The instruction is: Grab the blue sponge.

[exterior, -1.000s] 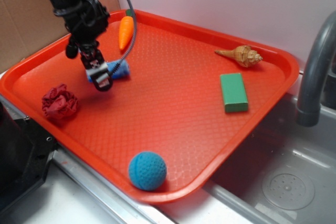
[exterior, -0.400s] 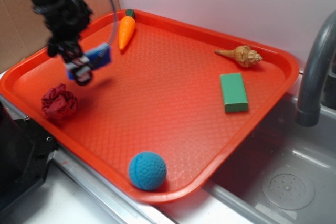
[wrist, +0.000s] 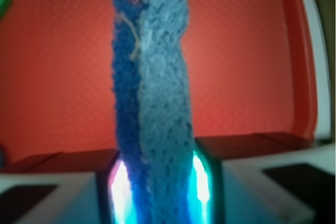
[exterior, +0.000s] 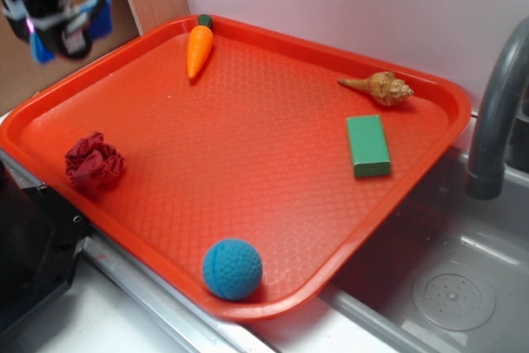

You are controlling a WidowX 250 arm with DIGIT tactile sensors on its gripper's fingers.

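The blue sponge (wrist: 152, 108) is being held pinched between the fingers (exterior: 62, 26), high above the tray (exterior: 248, 163), where firm, steady pressure is being called for.

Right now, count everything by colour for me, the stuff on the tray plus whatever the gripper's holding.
Blue: 2, sponge in the gripper, ball
Green: 1, block
Orange: 1, carrot
Red: 1, crumpled cloth
Tan: 1, shell
Total: 6

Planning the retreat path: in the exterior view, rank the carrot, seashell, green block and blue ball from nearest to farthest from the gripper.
From the gripper, shut on the blue sponge at top left:
1. Carrot, by the tray's back rim.
2. Blue ball, front edge, and seashell, back right: too close to call.
3. Green block, right side.
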